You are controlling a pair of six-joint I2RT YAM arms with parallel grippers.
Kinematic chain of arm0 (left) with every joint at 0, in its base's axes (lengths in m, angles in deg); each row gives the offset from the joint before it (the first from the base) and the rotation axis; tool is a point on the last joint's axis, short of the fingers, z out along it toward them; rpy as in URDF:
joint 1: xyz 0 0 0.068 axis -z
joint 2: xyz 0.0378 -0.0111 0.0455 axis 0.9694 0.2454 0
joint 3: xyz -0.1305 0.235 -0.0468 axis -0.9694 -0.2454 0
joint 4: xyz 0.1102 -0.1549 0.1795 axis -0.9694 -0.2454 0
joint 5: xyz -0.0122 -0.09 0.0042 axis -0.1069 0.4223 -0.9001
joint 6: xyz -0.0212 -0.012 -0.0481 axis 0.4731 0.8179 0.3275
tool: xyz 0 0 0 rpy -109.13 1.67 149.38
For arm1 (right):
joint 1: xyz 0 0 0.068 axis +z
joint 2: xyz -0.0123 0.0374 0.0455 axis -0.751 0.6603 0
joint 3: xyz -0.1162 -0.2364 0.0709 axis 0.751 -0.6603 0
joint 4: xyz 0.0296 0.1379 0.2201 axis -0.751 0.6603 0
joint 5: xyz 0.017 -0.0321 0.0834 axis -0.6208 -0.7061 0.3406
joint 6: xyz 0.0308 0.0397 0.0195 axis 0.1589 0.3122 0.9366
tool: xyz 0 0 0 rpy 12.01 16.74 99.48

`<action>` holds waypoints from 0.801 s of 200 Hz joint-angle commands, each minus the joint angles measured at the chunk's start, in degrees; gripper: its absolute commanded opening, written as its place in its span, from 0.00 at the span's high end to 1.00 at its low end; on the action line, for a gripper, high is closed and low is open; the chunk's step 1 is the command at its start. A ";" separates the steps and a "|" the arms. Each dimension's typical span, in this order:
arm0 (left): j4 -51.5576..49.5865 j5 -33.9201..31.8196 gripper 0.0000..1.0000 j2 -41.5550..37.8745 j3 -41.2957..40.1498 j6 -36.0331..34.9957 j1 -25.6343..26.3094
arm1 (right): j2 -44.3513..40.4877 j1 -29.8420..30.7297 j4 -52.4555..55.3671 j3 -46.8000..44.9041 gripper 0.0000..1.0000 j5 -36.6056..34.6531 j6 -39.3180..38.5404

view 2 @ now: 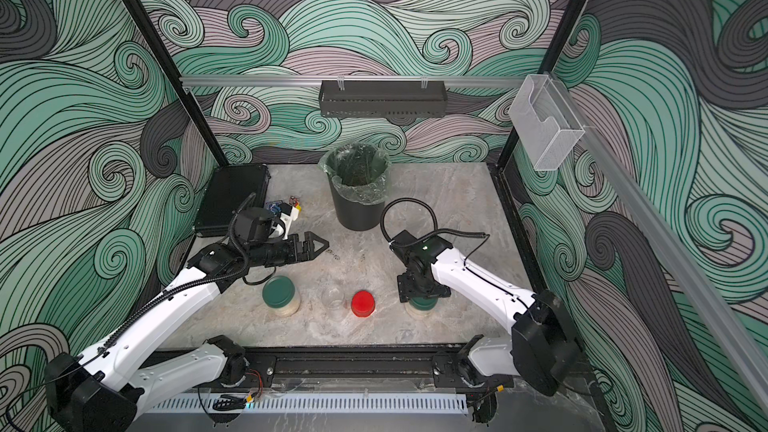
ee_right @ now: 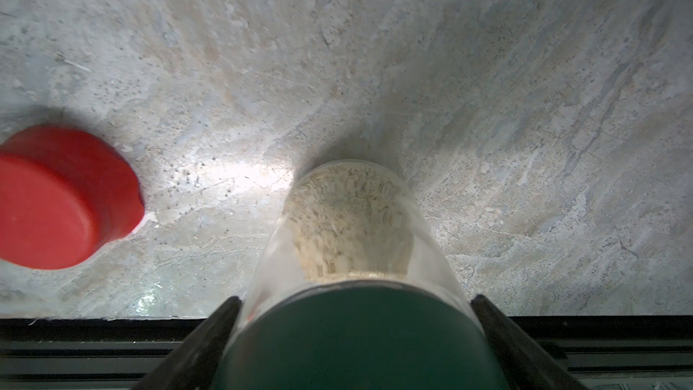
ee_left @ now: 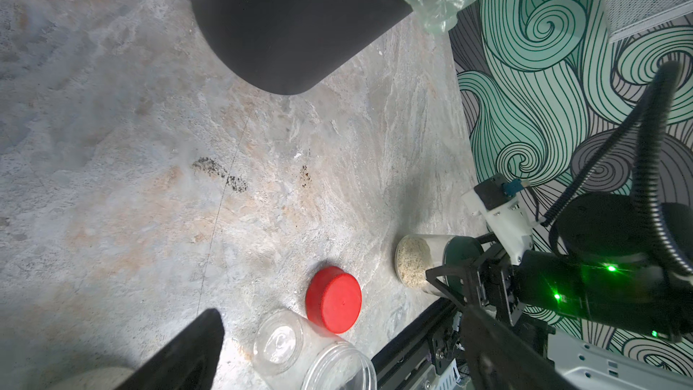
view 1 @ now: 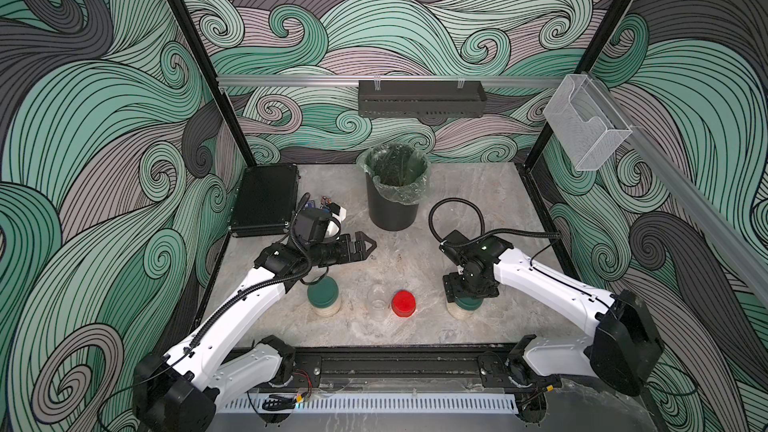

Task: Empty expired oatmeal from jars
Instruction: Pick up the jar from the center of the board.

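Done: the small jar (view 1: 377,303) stands open and looks empty near the front edge of the table (view 1: 478,201). Its red lid (view 1: 403,303) lies just beside it.
Left to do: the left green-lidded jar (view 1: 324,297) and the right green-lidded jar (view 1: 464,308), both near the front edge, are capped and hold oatmeal (ee_right: 352,219).
Right gripper (ee_right: 356,305): lowered over the right jar, with the jaws flanking its green lid. I cannot tell whether they press on it.
Left gripper (view 1: 368,246): jaws spread wide, holding nothing, hovering mid-table.
Bin (view 1: 392,209): lined, at the middle of the back edge, well apart from the jars.
Around: a black case (view 1: 264,199) lies in the back-left corner.
In the way: probably only the lids. The route to the bin looks clear.
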 commanded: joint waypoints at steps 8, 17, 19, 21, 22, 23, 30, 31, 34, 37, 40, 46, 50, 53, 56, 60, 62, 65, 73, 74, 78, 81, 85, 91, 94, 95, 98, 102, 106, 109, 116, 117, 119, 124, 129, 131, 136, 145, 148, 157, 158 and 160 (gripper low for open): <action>-0.87 -1.52 0.01 -0.82 2.33 -3.21 0.77 | -2.27 -0.55 0.93 5.91 0.30 2.80 -4.25; -0.86 -2.11 0.01 -1.21 2.43 -3.99 1.35 | -3.05 -1.07 1.08 7.16 0.31 4.23 -5.50; -0.80 -2.30 0.01 -1.32 2.50 -4.17 1.46 | -3.23 -1.23 1.12 7.40 0.32 4.33 -5.66; -0.72 -2.43 0.01 -1.39 2.52 -4.35 1.64 | -3.40 -1.30 1.16 7.72 0.32 4.49 -5.88; -0.70 -2.50 0.01 -1.44 2.52 -4.44 1.74 | -3.49 -1.39 1.21 7.84 0.32 4.60 -5.98; -0.70 -2.57 0.01 -1.47 2.57 -4.57 1.84 | -3.58 -1.49 1.23 8.00 0.32 4.66 -6.07; -0.73 -3.49 0.01 -1.73 2.81 -5.27 2.71 | -4.30 -1.91 1.51 8.95 0.33 5.17 -6.95; -0.71 -3.64 0.01 -1.70 2.80 -5.43 2.80 | -4.38 -1.97 1.60 9.12 0.33 5.25 -7.04; -0.65 -4.17 0.01 -1.83 2.87 -5.89 3.32 | -4.78 -2.15 1.71 9.59 0.33 5.53 -7.39; -0.67 -4.64 0.01 -1.97 2.97 -6.32 3.78 | -5.08 -2.41 1.81 9.93 0.34 5.78 -7.70; -0.59 -5.13 0.01 -2.06 3.01 -6.77 4.27 | -5.40 -2.64 1.93 10.30 0.34 6.10 -8.14; -0.38 -6.24 0.01 -2.23 3.19 -7.89 5.43 | -6.08 -3.10 2.19 11.15 0.35 7.00 -8.93; -0.16 -6.90 0.01 -2.41 3.31 -8.67 6.31 | -6.44 -3.38 2.38 11.72 0.35 7.79 -9.51; -0.02 -7.60 0.01 -2.51 3.35 -9.30 7.07 | -6.74 -3.62 2.52 12.15 0.36 8.35 -9.89; 0.15 -8.24 0.01 -2.67 3.36 -9.96 7.77 | -7.06 -3.85 2.56 12.58 0.36 8.99 -10.24; 0.46 -9.13 0.02 -2.84 3.34 -10.82 8.76 | -7.38 -4.14 2.62 13.11 0.36 9.72 -10.76; 0.63 -9.65 0.01 -2.93 3.32 -11.31 9.27 | -7.56 -4.26 2.67 13.41 0.36 10.07 -10.98; 0.85 -10.52 0.01 -3.06 3.27 -12.00 10.09 | -7.85 -4.38 2.74 13.79 0.36 10.73 -11.28; 1.64 -12.44 0.01 -3.48 3.00 -13.83 12.15 | -8.21 -4.81 2.80 14.82 0.37 12.46 -12.00; 1.79 -12.73 0.01 -3.59 2.98 -14.06 12.36 | -8.27 -4.87 2.86 14.95 0.37 12.63 -12.07; 2.31 -13.63 0.02 -3.87 2.68 -14.93 13.29 | -8.48 -5.10 2.92 15.55 0.37 13.54 -12.27; 2.81 -14.24 0.01 -4.07 2.37 -15.57 13.97 | -8.53 -5.20 3.02 15.98 0.37 14.18 -12.45; 3.56 -15.12 0.01 -4.38 1.98 -16.38 14.58 | -8.51 -5.42 3.14 16.51 0.38 15.07 -12.63; 4.72 -16.41 0.01 -4.87 1.20 -17.51 15.88 | -8.46 -5.48 3.37 17.35 0.38 16.32 -12.90; 5.40 -16.98 0.01 -5.18 0.75 -18.24 16.50 | -8.43 -5.51 3.37 17.79 0.38 17.11 -13.03; 5.70 -17.16 0.01 -5.23 0.63 -18.41 16.78 | -8.42 -5.52 3.41 17.89 0.38 17.28 -13.07; 6.47 -17.75 0.01 -5.53 0.07 -18.90 17.40 | -8.41 -5.53 3.49 18.31 0.38 17.96 -13.16; 7.54 -18.48 0.02 -5.90 -0.67 -19.80 18.19 | -8.33 -5.65 3.57 18.82 0.38 18.81 -13.26; 8.60 -19.66 0.01 -6.20 -1.42 -20.56 19.07 | -8.24 -5.70 3.64 19.36 0.39 19.71 -13.32; 9.36 -20.72 0.01 -6.49 -1.95 -21.01 19.72 | -8.13 -5.70 3.72 19.72 0.39 20.45 -13.36; 11.20 -23.44 0.01 -7.13 -3.14 -21.94 21.55 | -8.00 -5.69 3.80 20.60 0.39 21.98 -13.45; 11.45 -23.73 0.01 -7.26 -3.34 -22.16 21.76 | -7.94 -5.70 3.80 20.70 0.39 22.18 -13.45; 11.97 -24.25 0.01 -7.46 -3.71 -22.60 22.23 | -7.97 -5.71 3.74 20.93 0.39 22.72 -13.45; 13.50 -25.22 0.01 -7.91 -4.69 -23.56 23.33 | -7.75 -5.71 3.78 21.49 0.39 23.73 -13.53; 14.99 -26.19 0.01 -8.23 -5.78 -24.46 24.35 | -7.72 -5.70 3.76 22.10 0.39 24.72 -13.54; 15.45 -26.58 0.01 -8.39 -6.10 -24.94 24.83 | -7.62 -5.69 3.77 22.38 0.40 25.14 -13.54; 16.62 -27.40 0.01 -8.62 -6.78 -26.25 25.78 | -7.44 -5.70 3.81 23.03 0.40 26.10 -13.61; 18.37 -28.45 0.01 -8.71 -7.78 -28.48 27.25 | -7.09 -5.71 3.89 24.30 0.40 27.31 -13.78; 18.90 -28.60 0.01 -8.75 -8.00 -29.25 27.72 | -7.02 -5.71 3.92 24.78 0.41 27.56 -13.81; 20.92 -28.52 0.01 -8.59 -8.96 -30.90 28.68 | -6.68 -5.65 3.98 26.10 0.41 28.42 -13.80; 21.10 -28.46 0.01 -8.60 -9.06 -31.07 28.80 | -6.62 -5.68 3.98 26.27 0.41 28.61 -13.80; 21.59 -28.37 0.01 -8.57 -9.27 -31.27 29.06 | -6.54 -5.70 3.98 26.61 0.41 28.92 -13.80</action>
